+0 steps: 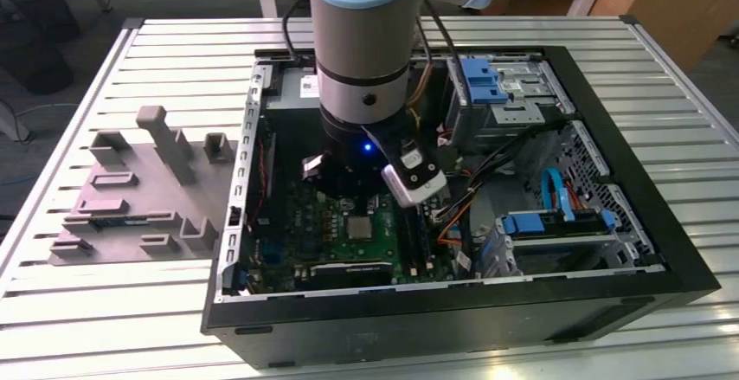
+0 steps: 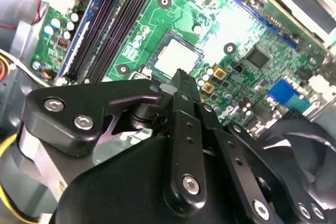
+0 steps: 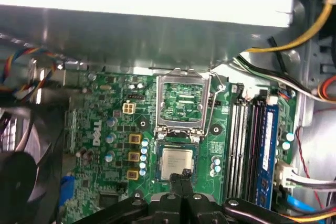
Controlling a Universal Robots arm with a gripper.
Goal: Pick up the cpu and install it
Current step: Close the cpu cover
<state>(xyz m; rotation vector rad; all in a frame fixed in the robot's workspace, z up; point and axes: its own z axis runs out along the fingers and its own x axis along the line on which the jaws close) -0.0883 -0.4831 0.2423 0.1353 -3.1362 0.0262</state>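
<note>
- The arm [image 1: 363, 60] reaches down into the open PC case [image 1: 462, 311], which lies on its side on the slatted desk [image 1: 173, 42], so the motherboard [image 1: 346, 241] faces up and can be worked from above.
- The cpu [image 3: 176, 163] lies flat in the socket, silvery top up, as seen in both wrist views [image 2: 176, 57]; it appears seated, not carried.
- The load plate [image 3: 184, 100] stands hinged open just beside the cpu, its frame tilted back toward the case wall. Judgement: it is left open so the chip can drop in unobstructed, and the socket is not yet latched.
- The claw [image 3: 183, 174] hangs directly over the cpu's near edge in the first wrist view, its fingertips [image 3: 187, 173] drawn together with no gap and nothing between them. State: clenched, empty. Whether the tips touch the chip cannot be told.
- Memory slots [image 3: 249, 145] run just beside the socket; a fan [image 3: 21, 161] sits at the board's far side. Both are clear of the claw.
- A grey parts tray [image 1: 133, 198] rests on the desk at the exterior view's left, well apart from the case.
</note>
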